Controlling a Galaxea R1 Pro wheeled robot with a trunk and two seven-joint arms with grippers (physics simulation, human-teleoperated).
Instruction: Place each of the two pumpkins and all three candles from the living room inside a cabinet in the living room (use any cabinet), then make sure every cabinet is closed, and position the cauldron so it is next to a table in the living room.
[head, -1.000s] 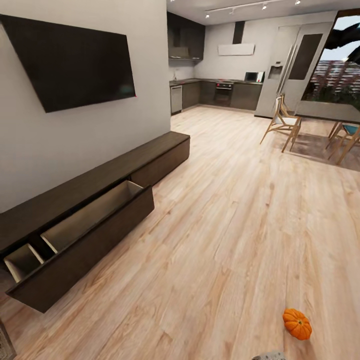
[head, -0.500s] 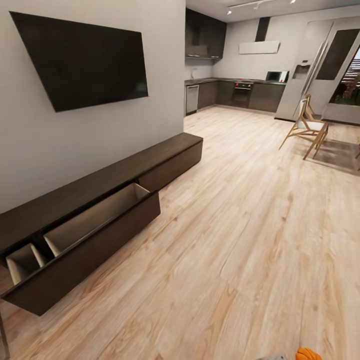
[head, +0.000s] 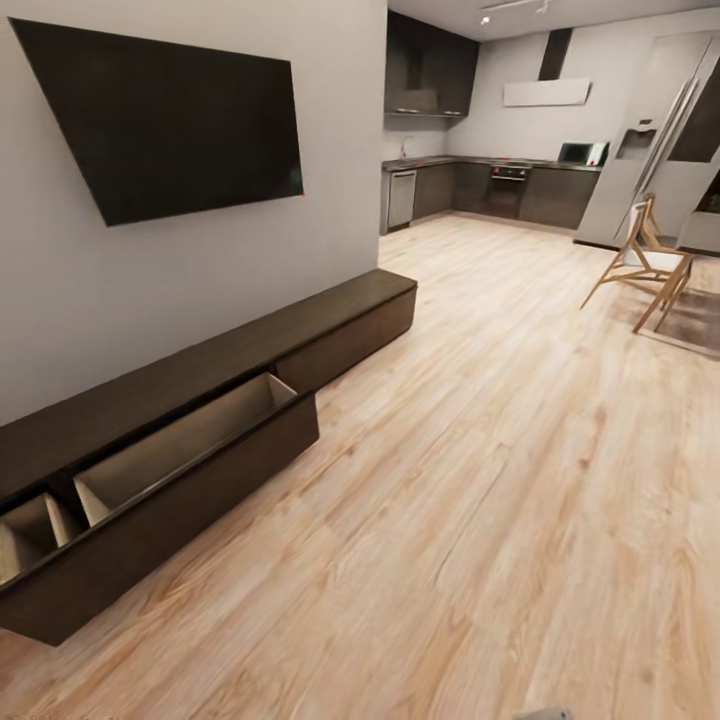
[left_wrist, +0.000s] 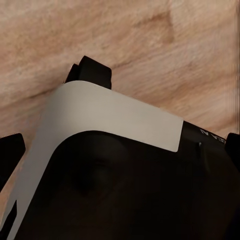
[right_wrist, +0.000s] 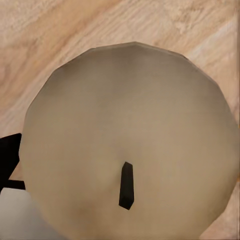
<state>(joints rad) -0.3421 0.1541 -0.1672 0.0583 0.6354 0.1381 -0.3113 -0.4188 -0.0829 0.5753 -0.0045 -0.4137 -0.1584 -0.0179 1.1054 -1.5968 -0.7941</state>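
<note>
Dark-brown cabinet (head: 200, 400) ran along the wall, lower left to centre of the head view, one wide drawer (head: 170, 470) pulled out, pale wood interior showing, split by a divider near its left end. Black TV (head: 170, 120) hung on the wall above it, upper left. Light wood floor (head: 480, 480) filled the middle and right. Kitchen (head: 500, 180) sat at upper right, with a wooden chair (head: 645, 260) at the right edge.

Right wrist view: a candle (right_wrist: 130, 140), pale round top with a dark wick, sat very close to the camera over floor. Right fingers' state: cannot tell.

Left wrist view: white-and-black robot body over floor; left fingers' state: cannot tell.
</note>
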